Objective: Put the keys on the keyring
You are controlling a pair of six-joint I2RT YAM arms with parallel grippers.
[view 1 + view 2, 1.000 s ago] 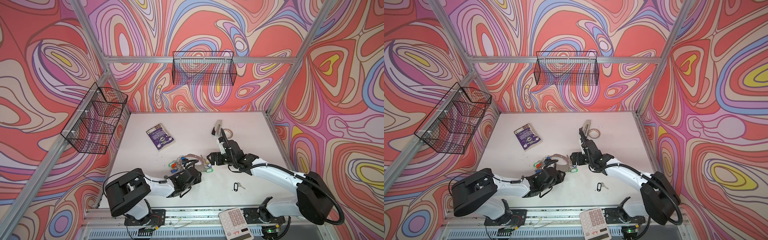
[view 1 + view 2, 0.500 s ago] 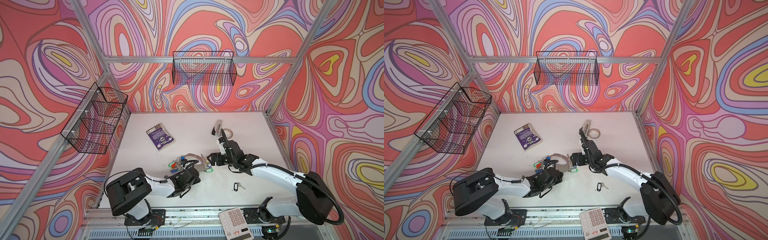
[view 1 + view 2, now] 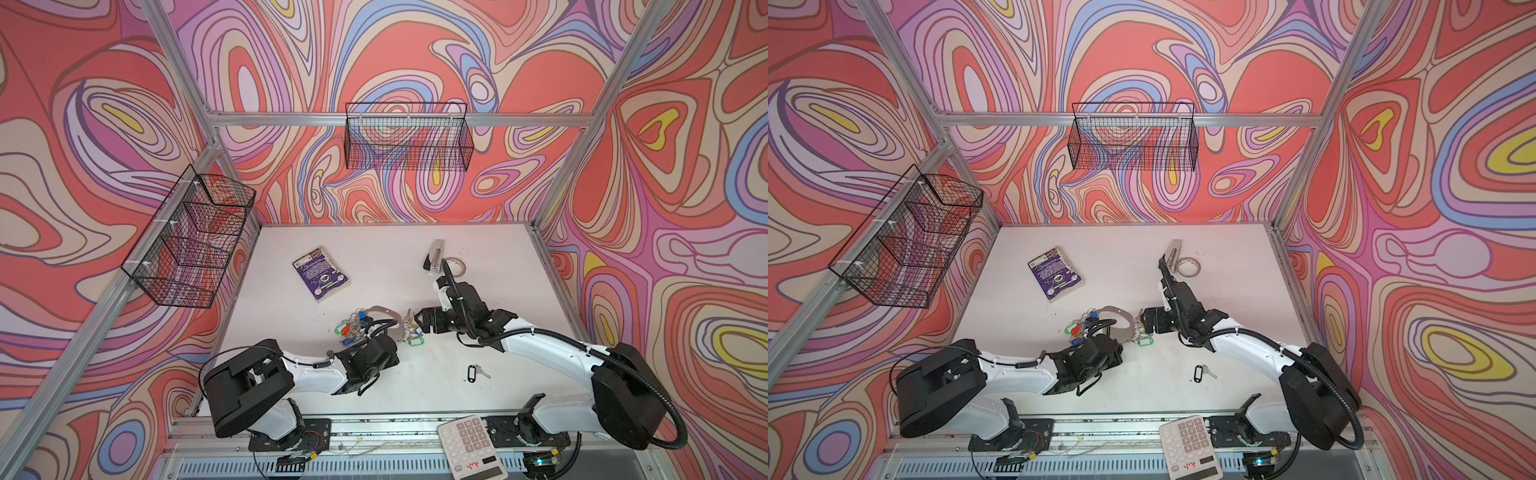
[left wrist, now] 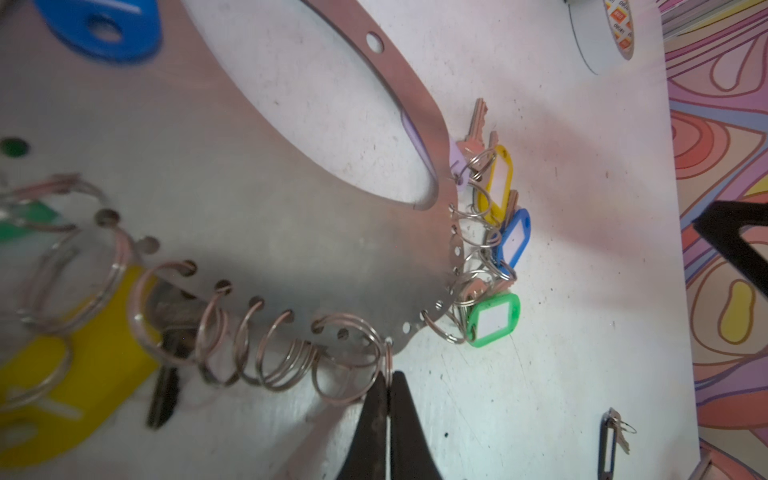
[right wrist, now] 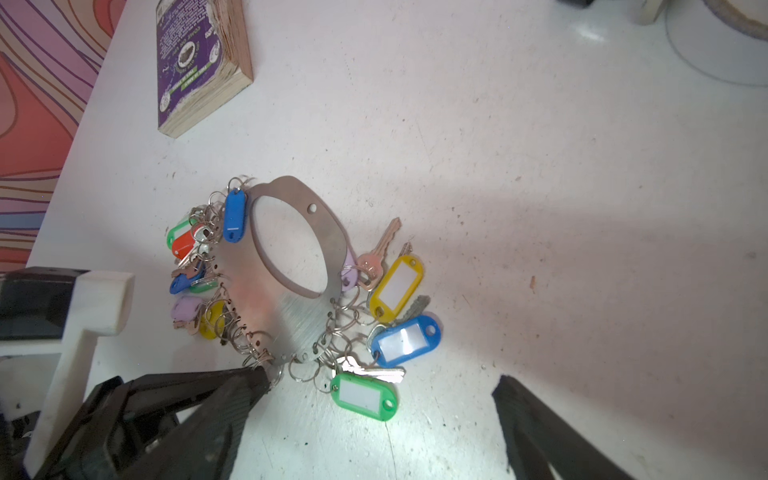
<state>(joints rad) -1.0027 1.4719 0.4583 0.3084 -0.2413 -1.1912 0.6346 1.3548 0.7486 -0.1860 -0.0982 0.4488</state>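
Observation:
The keyring [image 3: 379, 311] [image 4: 249, 216] is a flat grey oval plate lying mid-table, edged with small rings and colour-tagged keys. My left gripper [image 4: 389, 374] [image 3: 397, 350] is shut, pinching one small split ring [image 4: 388, 358] at the plate's near edge, next to the green tag [image 4: 494, 318]. My right gripper [image 5: 382, 379] [image 3: 419, 326] stands open just right of the plate, its fingers either side of the green tag [image 5: 363, 395], holding nothing. The keys [image 3: 473, 372] [image 3: 1201, 372] [image 4: 611, 438], a silver key on a black-rimmed tag, lie alone on the table near the front right.
A purple book [image 3: 322, 274] lies at the back left. A stapler [image 3: 435, 255] and a tape roll [image 3: 456, 266] sit at the back right. A calculator [image 3: 471, 446] rests on the front rail. Wire baskets [image 3: 409, 137] [image 3: 191, 237] hang on the walls.
My left gripper's jaws have closed onto the small ring at the plate's edge. Both arms have barely moved, and the right gripper has stayed open.

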